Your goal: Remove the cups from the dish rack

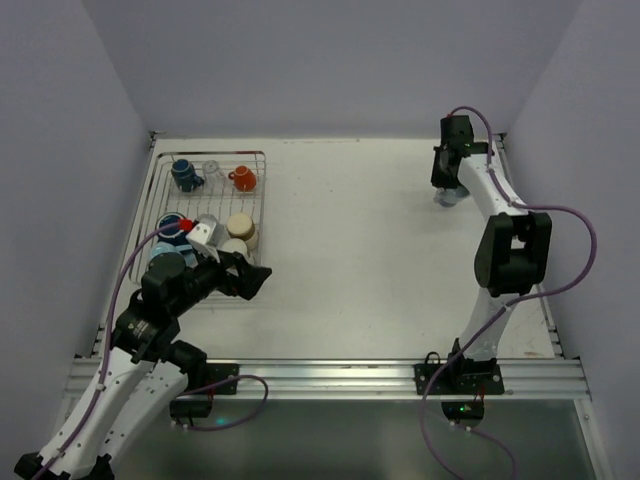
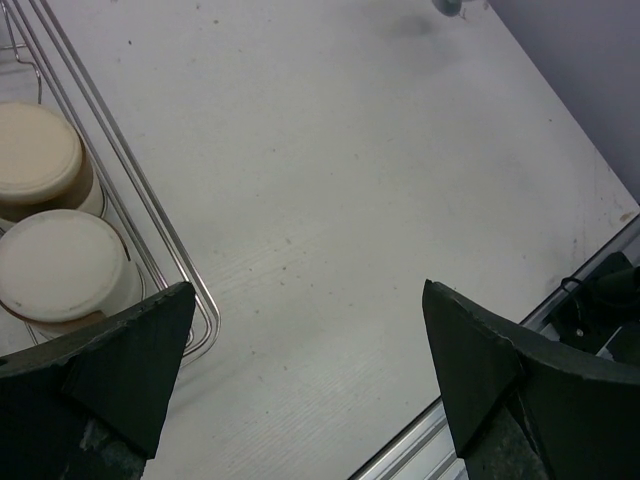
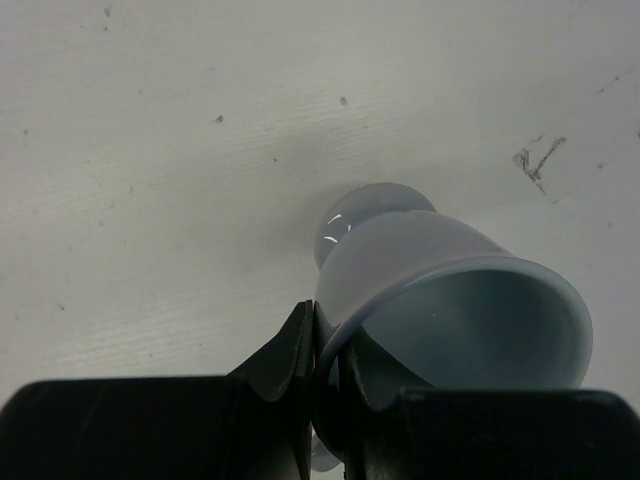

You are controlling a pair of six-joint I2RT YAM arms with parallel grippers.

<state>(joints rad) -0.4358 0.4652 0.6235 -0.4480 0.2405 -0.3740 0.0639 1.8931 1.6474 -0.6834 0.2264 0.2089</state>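
The silver wire dish rack [image 1: 262, 190] stands at the far left of the table. It holds a dark blue mug [image 1: 184, 175], a clear glass [image 1: 211, 169], an orange-red mug [image 1: 243, 179], two cream cups [image 1: 240, 228] and more blue cups partly hidden under my left arm. My left gripper [image 1: 262, 281] is open and empty, just off the rack's near right corner [image 2: 205, 320]; two cream cups [image 2: 60, 265] show at its left. My right gripper [image 1: 447, 190] is at the far right, shut on the rim of a light blue cup [image 3: 450, 290] held close above the table.
The table's right edge and back wall are close to the right gripper. The metal rail [image 1: 330, 375] runs along the near edge, also showing in the left wrist view [image 2: 470, 420].
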